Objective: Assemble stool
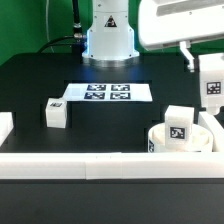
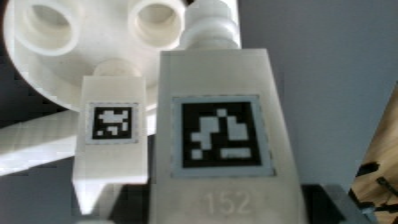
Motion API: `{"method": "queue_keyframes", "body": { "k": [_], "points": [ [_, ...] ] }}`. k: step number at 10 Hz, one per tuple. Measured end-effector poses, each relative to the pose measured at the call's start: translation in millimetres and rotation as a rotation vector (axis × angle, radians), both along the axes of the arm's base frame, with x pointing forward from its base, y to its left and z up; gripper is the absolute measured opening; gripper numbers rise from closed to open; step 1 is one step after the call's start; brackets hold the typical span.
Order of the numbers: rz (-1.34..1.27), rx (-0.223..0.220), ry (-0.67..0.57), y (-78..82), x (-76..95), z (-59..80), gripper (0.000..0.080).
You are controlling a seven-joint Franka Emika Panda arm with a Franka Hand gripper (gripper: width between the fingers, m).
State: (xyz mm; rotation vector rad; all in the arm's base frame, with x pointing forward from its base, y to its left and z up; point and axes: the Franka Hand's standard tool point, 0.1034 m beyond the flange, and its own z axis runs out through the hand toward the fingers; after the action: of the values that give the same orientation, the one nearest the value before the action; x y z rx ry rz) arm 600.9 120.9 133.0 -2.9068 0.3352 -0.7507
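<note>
Now, at the exterior view's left you see a white side rail (image 1: 5,126) at the edge of the black table (image 1: 30,85). Just to the right of it a loose leg (image 1: 57,112) lies alone on the table. Its tag faces up, and it is well apart from the other stool parts. In the middle the marker board (image 1: 108,92) lies flat in front of the robot base (image 1: 108,35). The front rail (image 1: 90,163) runs along the near edge of the table.

Further to the exterior view's right you find the seat (image 1: 160,141), the round white disc, lying on the table close behind the front rail. A second leg (image 1: 178,125) with a tag rises from the seat. You cannot tell from this view if it sits fully in a socket. Up and to the right of the seat, the tool (image 1: 204,62) hangs under the white arm (image 1: 175,25). Its fingers are partly closed on the held leg (image 1: 212,88), which it pinches by the upper part. This leg hangs upright and looks clear of the table.

In the wrist view the held leg (image 2: 222,130) fills the foreground with its tag turned to the camera. Behind it is the seat (image 2: 71,45) with its round sockets. A further leg (image 2: 111,120) with a tag rests against the seat, just beside the held leg. You cannot tell if it is the same as the second leg.
</note>
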Motion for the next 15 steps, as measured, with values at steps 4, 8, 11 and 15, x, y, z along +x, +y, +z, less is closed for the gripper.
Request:
{"method": "queue_keyframes", "body": {
  "k": [4, 8, 11, 15],
  "points": [
    [0.042, -0.028, -0.053, 5.2, 0.1, -0.8, 0.0337],
    [0.056, -0.061, -0.147, 7.1, -3.2, -11.8, 0.0337],
    [0.143, -0.128, -0.132, 0.7, -6.4, -17.4, 0.0337],
    [0.165, -0.148, -0.111, -3.3, -10.2, -27.4, 0.0337]
  ]
}}
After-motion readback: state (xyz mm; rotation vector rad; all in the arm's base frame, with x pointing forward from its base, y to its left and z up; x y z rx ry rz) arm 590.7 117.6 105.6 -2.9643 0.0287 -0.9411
